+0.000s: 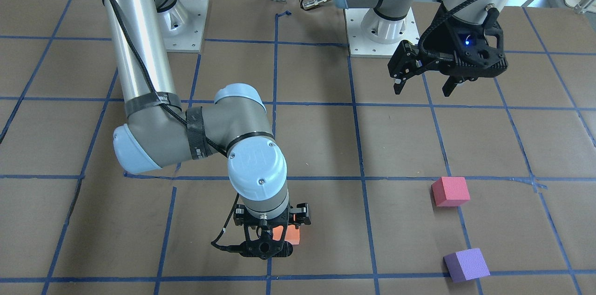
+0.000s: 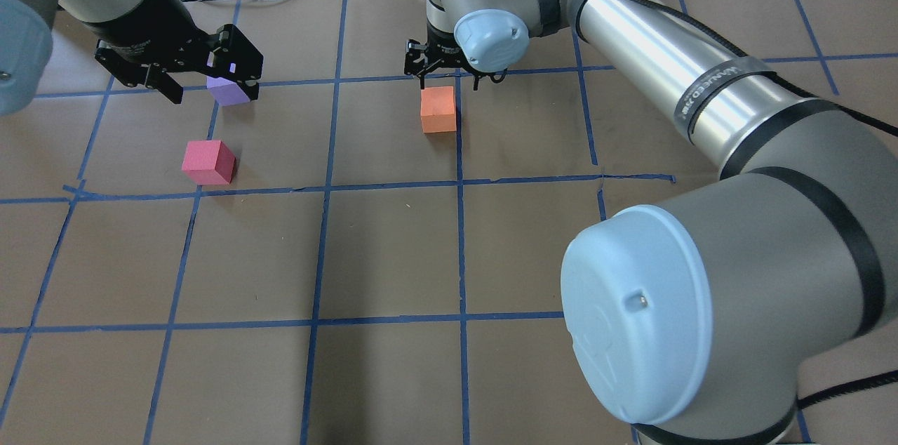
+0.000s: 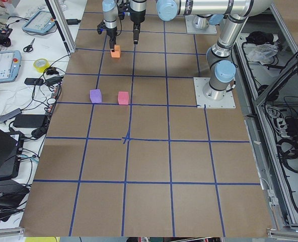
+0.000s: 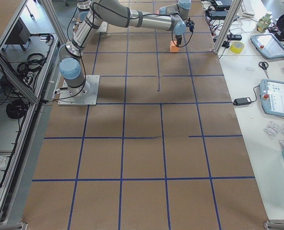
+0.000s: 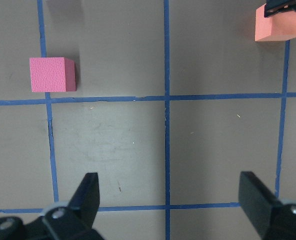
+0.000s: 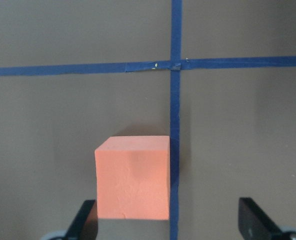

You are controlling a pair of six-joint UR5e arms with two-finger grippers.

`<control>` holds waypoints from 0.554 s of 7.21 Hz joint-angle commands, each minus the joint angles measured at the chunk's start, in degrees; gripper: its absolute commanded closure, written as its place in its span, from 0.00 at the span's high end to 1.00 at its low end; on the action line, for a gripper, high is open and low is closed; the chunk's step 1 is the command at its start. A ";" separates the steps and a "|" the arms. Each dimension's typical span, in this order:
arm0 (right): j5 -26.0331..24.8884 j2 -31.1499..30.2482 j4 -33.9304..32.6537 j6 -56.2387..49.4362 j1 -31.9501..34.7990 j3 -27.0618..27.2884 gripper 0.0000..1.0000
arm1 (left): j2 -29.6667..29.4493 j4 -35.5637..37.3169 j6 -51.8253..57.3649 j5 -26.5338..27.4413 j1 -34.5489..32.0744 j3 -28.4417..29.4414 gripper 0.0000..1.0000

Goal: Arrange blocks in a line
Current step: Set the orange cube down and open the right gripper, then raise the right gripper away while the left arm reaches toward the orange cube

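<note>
Right now my right jaws are wide open and hold nothing. They hang low over the orange block (image 6: pixel 133 177), which sits on the bench (image 1: pixel 400 137) just beside a blue tape line (image 6: pixel 176 75), closer to one finger than the other. My left jaws are wide open too, up in the air with nothing in them, and on that side I see the pinkish-red block (image 5: pixel 52 74) and the purple block (image 1: pixel 465 264) near each other but not touching, well apart from the orange one.
</note>
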 commanded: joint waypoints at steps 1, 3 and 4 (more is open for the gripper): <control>0.11 -9.08 10.32 -6.01 -3.94 0.26 1.00 | -0.10 0.21 -0.04 -0.03 -0.06 0.44 1.00; -0.59 -17.43 17.98 -10.07 -7.72 0.87 1.00 | -1.32 1.44 -1.44 1.10 -0.58 0.79 1.00; -4.08 -20.69 21.49 -12.35 -9.48 2.45 1.00 | -2.11 2.57 -4.23 2.42 -1.02 1.05 1.00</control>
